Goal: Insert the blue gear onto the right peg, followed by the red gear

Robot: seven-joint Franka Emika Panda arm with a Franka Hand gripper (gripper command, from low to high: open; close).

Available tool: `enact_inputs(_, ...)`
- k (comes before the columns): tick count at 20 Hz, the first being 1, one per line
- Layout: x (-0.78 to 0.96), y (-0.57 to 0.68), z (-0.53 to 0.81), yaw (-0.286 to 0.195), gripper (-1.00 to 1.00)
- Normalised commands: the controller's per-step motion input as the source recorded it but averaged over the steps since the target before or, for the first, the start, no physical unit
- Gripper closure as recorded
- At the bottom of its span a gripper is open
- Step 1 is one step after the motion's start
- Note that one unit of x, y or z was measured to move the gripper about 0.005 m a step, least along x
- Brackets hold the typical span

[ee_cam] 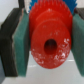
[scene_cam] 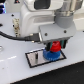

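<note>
In the exterior view the blue gear [scene_cam: 50, 55] lies flat on the pale black-framed plate [scene_cam: 36, 57], toward the plate's right end. Just above it is the red gear [scene_cam: 55, 48], held between the fingers of my gripper [scene_cam: 55, 46]. The wrist view is filled by the red gear [ee_cam: 49, 41], clamped between two teal finger pads [ee_cam: 19, 45], with a sliver of the blue gear [ee_cam: 34, 7] showing behind it. My gripper [ee_cam: 48, 44] is shut on the red gear. The right peg is hidden under the gears. A thin dark pin [scene_cam: 37, 57] stands on the plate's left part.
The plate rests on a white table [scene_cam: 15, 70]. A black cable [scene_cam: 10, 35] runs along the exterior view's left side to the gripper's grey housing. Dark equipment stands at the back.
</note>
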Motion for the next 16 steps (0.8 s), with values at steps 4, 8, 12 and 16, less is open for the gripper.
enact_inputs(4,0.16,-0.08,0.13,0.000,1.00)
enact_inputs(8,0.21,-0.08,0.36,0.000,1.00)
enact_inputs(12,0.20,-0.15,0.14,0.000,1.00)
enact_inputs(16,0.16,-0.17,0.04,0.000,1.00)
